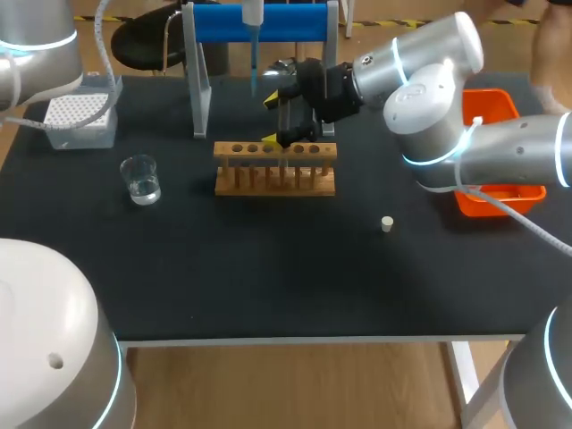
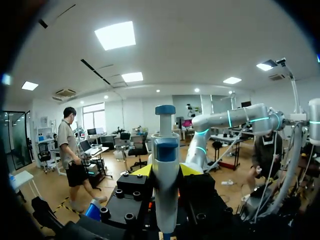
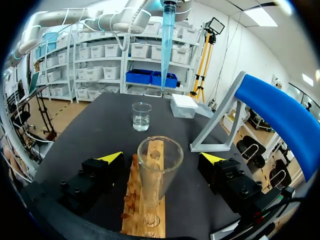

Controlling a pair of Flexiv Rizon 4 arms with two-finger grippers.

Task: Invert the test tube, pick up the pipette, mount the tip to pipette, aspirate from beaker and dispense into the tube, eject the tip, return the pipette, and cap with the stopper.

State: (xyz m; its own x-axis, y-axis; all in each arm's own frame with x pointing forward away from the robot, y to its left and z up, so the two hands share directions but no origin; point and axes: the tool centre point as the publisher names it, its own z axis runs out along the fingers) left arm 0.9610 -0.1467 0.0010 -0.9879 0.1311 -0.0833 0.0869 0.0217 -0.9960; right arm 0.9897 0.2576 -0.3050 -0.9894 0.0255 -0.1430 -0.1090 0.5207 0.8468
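In the left wrist view my left gripper (image 2: 166, 171) is shut on the white and blue pipette (image 2: 165, 195), which stands upright between its fingers. The pipette's blue tip (image 1: 254, 70) hangs over the back of the table, above the wooden rack (image 1: 275, 168); the tip (image 3: 167, 45) also shows ahead of my right gripper. A clear test tube (image 3: 159, 167) stands mouth up in the rack (image 3: 145, 210). My right gripper (image 3: 161, 157) is open, one finger on each side of the tube, touching neither side. The beaker (image 1: 141, 179) holds water at the left. The small stopper (image 1: 387, 223) lies right of the rack.
A white tip box (image 1: 80, 116) sits at the back left. The pipette stand with a blue bar (image 1: 268, 22) and grey legs (image 1: 198, 89) rises behind the rack. An orange bin (image 1: 496, 183) lies at the right edge under my right arm.
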